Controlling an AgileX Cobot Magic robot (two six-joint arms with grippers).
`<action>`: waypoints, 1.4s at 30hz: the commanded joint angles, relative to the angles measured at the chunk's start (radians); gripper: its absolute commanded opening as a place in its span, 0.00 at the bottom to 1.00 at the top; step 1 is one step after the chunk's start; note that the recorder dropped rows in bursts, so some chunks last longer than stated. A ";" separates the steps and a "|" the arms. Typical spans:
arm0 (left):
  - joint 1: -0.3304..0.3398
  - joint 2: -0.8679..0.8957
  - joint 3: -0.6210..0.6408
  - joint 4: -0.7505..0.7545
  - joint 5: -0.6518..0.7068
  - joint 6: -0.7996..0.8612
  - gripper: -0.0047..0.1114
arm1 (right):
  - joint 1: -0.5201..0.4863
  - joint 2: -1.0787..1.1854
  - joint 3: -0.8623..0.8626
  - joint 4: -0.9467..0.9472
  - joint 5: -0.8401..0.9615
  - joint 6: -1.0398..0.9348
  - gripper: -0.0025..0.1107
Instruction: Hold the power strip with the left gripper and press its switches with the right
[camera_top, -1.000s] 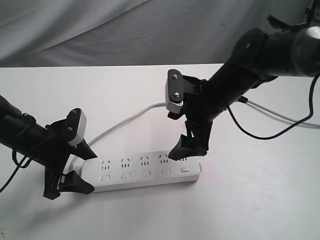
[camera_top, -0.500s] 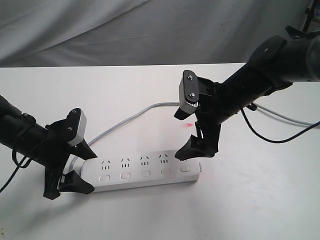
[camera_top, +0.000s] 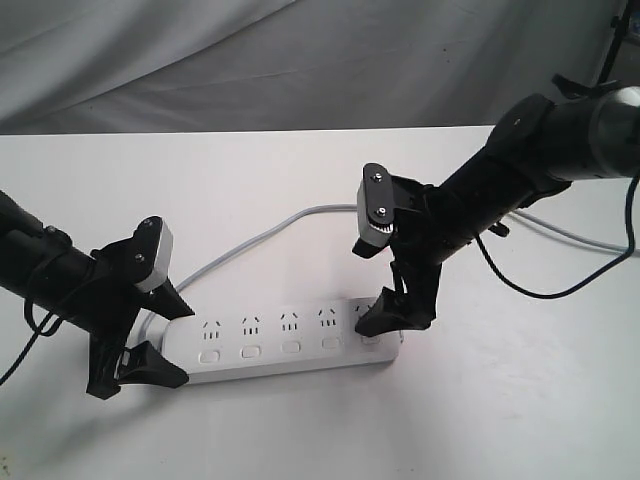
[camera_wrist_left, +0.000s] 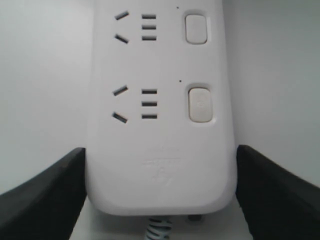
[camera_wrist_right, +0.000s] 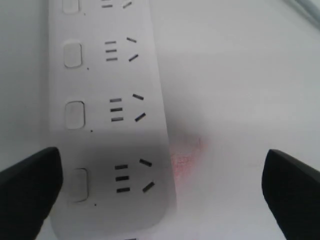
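The white power strip (camera_top: 290, 338) lies flat on the white table, its grey cord (camera_top: 262, 236) curving away behind it. My left gripper (camera_top: 185, 345) is shut on the strip's cord end. In the left wrist view both black fingers (camera_wrist_left: 47, 195) press the sides of the power strip (camera_wrist_left: 160, 150), just past two switches (camera_wrist_left: 200, 105). My right gripper (camera_top: 395, 315) is open and low over the strip's far end, one fingertip at the end switch. In the right wrist view its fingers (camera_wrist_right: 30, 192) stand wide apart, one beside the end switch (camera_wrist_right: 80, 185) of the power strip (camera_wrist_right: 130, 150).
The table (camera_top: 480, 400) is white, with a grey cloth backdrop (camera_top: 300, 60) behind it. The right arm's cables (camera_top: 575, 235) trail over the table at the right. A faint red glow (camera_wrist_right: 185, 157) shows on the table beside the strip.
My right gripper moved right along the strip, then came down onto its far end. The left gripper and the strip have not moved.
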 joint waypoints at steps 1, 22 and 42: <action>-0.001 0.000 -0.002 0.001 -0.035 0.006 0.04 | -0.006 0.005 0.005 -0.010 -0.011 0.000 0.93; -0.001 0.000 -0.002 0.001 -0.035 0.006 0.04 | -0.006 0.050 0.005 -0.096 -0.093 0.022 0.93; -0.001 0.000 -0.002 0.001 -0.035 0.006 0.04 | 0.020 -0.004 0.063 -0.062 -0.176 0.002 0.93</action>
